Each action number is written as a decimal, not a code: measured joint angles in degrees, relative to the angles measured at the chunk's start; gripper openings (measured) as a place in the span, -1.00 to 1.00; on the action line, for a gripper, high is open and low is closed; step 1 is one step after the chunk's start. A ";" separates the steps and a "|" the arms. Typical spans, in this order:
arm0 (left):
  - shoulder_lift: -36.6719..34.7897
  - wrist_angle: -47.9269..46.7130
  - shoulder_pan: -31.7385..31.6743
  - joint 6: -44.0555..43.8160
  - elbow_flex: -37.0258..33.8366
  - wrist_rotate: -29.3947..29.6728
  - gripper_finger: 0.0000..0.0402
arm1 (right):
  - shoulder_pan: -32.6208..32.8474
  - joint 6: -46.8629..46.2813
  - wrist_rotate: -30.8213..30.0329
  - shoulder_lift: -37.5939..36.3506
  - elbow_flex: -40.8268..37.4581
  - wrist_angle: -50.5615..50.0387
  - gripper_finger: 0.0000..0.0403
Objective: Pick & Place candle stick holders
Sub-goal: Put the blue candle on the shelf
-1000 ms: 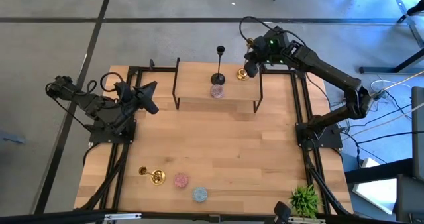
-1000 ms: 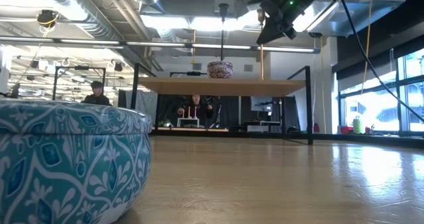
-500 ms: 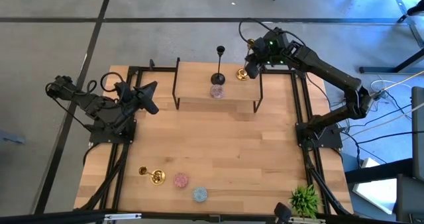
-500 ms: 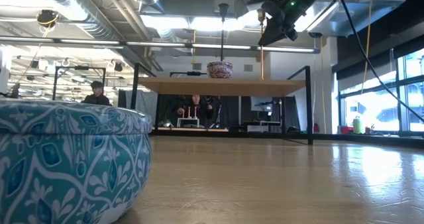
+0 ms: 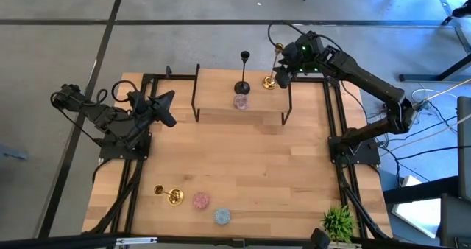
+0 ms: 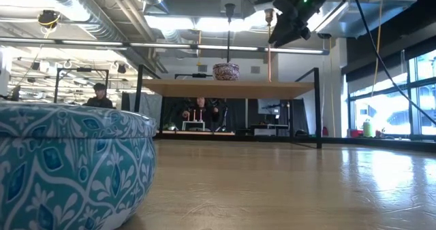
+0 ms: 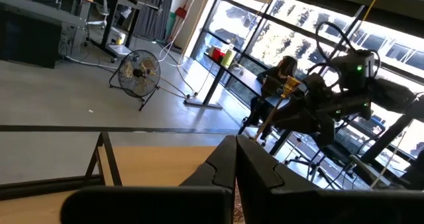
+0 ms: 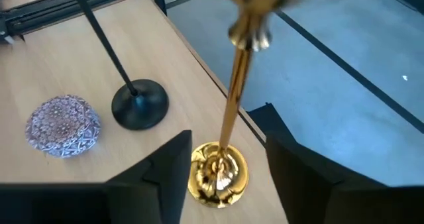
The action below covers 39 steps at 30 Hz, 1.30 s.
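A gold candle stick (image 8: 233, 98) stands upright on its round base (image 5: 270, 82) on the raised shelf (image 5: 221, 113) at the far side. My right gripper (image 5: 283, 62) is open. Its fingers stand on either side of the gold stem without touching it (image 8: 228, 144). A black candle stick (image 5: 242, 87) and a purple squat holder (image 5: 241, 102) stand on the shelf beside it. A second gold stick (image 5: 168, 195) lies on the table near the front, next to a pink holder (image 5: 201, 200) and a light blue holder (image 5: 221, 216). My left gripper (image 5: 165, 106) waits shut at the table's left.
The shelf rests on black metal legs (image 5: 288, 102). A green spiky plant (image 5: 338, 221) stands at the near right corner. The light blue holder fills the low view's left foreground (image 6: 68, 169). People sit in the room behind (image 6: 201, 111).
My right gripper has drawn back a little from the gold stick toward the table's right edge. The stick's top now shows clear of the gripper in the low view. The stick stays standing on the shelf.
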State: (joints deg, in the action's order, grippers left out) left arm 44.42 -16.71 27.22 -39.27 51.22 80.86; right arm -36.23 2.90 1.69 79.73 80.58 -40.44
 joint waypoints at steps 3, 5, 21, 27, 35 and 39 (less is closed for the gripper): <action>0.00 0.00 0.00 0.04 0.00 0.00 -0.99 | 0.00 -0.12 -0.02 -1.38 0.00 -1.02 0.05; 0.00 0.03 0.00 0.37 0.00 0.02 -0.99 | 0.00 -0.53 -0.02 -2.26 0.00 -2.64 0.08; -0.14 0.01 0.00 4.44 0.00 -4.79 -0.99 | 1.77 -7.99 19.36 -9.43 0.00 -21.89 0.08; -0.57 -0.26 0.00 7.45 0.00 -10.61 -0.99 | 11.95 -15.53 26.99 -9.91 0.00 -23.41 0.08; -2.19 -0.26 0.17 8.35 0.00 -17.08 -0.99 | 31.74 -30.79 23.96 -9.39 0.00 -15.69 0.08; -2.36 -0.32 0.22 9.22 0.00 -21.01 -0.99 | 40.57 -37.80 19.65 -8.04 0.00 -10.95 0.08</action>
State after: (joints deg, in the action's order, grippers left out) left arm 42.06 -17.02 27.44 -30.04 51.22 59.86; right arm 4.34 -34.90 21.34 71.69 80.58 -51.39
